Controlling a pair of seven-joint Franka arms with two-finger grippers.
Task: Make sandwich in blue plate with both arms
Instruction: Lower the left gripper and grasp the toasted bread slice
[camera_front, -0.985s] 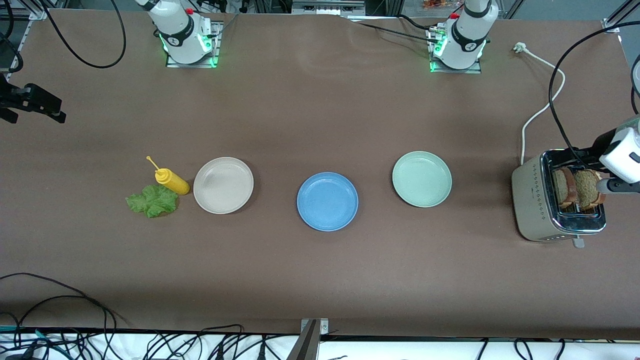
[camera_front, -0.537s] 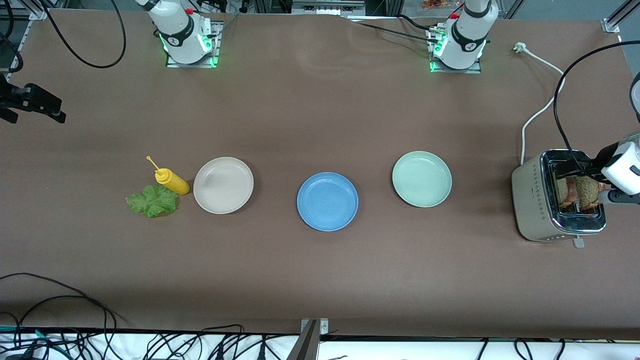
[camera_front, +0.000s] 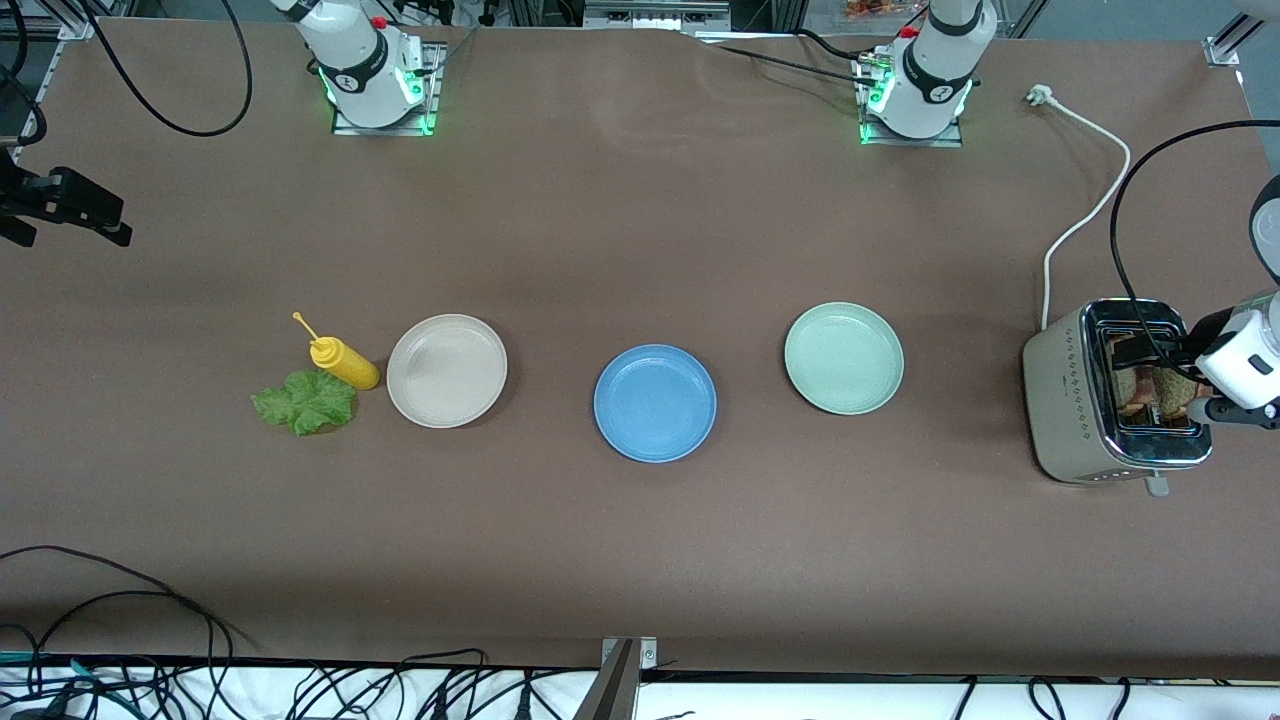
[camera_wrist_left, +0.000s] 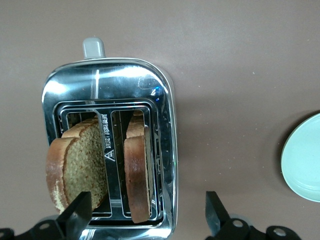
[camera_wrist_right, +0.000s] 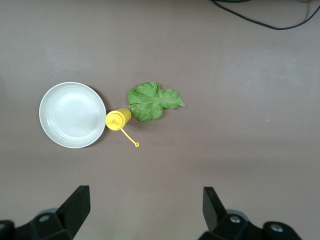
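Left end effector (camera_wrist_left: 145, 217) spread, dropping lower over toaster (camera_front: 1075, 400) bread slices (camera_wrist_left: 82, 167); first grab imminent. Right end effector (camera_wrist_right: 145, 212) spread, waits above lettuce (camera_wrist_right: 152, 101).

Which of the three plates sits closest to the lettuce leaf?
The beige plate, toward the right arm's end of the table. Only the yellow squeeze bottle separates it from the lettuce leaf; the blue plate and pale green plate lie farther along.
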